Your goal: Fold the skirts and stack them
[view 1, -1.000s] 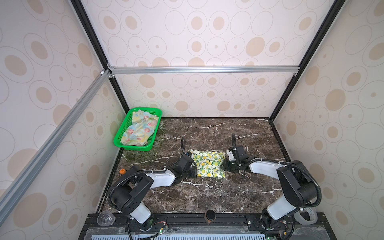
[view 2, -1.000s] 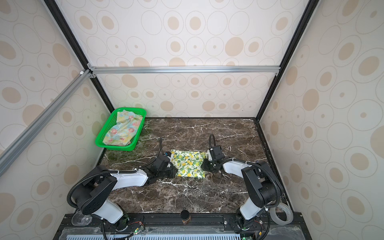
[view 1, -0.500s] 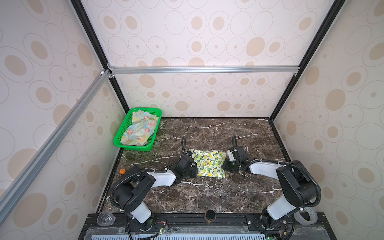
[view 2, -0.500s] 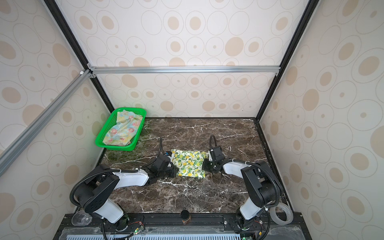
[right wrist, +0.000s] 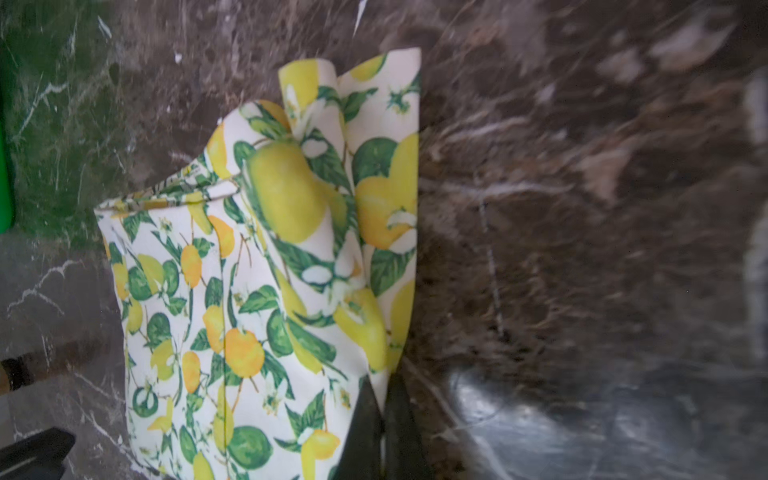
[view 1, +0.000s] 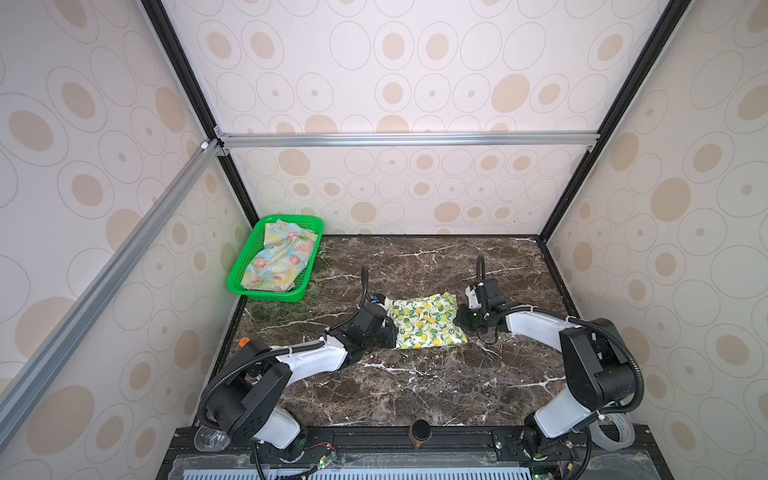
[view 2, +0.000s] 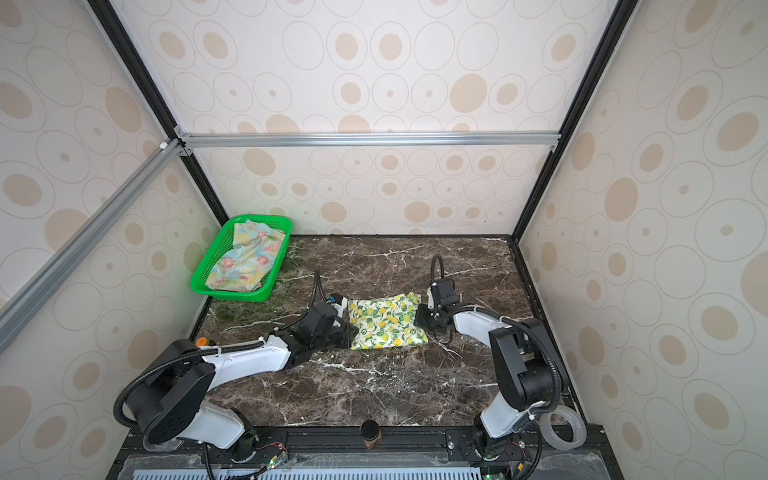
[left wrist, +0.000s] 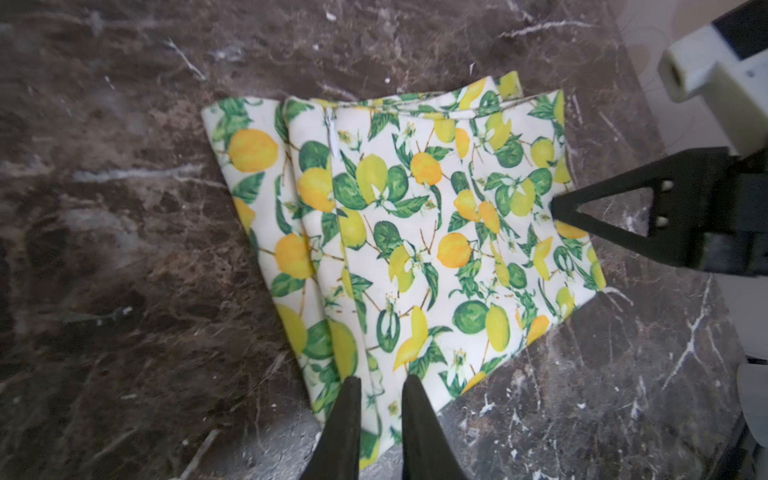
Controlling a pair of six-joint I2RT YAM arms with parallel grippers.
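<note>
The cream lemon skirt (view 1: 424, 324) (view 2: 384, 322) lies folded on the marble table (view 1: 415, 386), mid-table in both top views. My left gripper (view 1: 390, 330) (view 2: 351, 332) is at its left edge. In the left wrist view its jaws (left wrist: 380, 380) stand narrowly apart with the skirt (left wrist: 415, 232) lying loose beneath them. My right gripper (view 1: 459, 322) (view 2: 419, 318) is at the right edge, shut (right wrist: 380, 378) on the skirt's hem (right wrist: 249, 311). The pastel flowered skirt (view 1: 278, 262) (view 2: 247, 259) lies crumpled in the green basket (view 1: 266, 293) (view 2: 226, 293).
The basket stands at the back left corner against the wall. A tape roll (view 1: 615, 434) (view 2: 563, 428) sits at the front right by the right arm's base. A small dark cylinder (view 1: 420, 432) stands on the front rail. Patterned walls enclose three sides.
My right gripper has closed on the lemon skirt's right edge. Both arms and the skirt have shifted a little.
</note>
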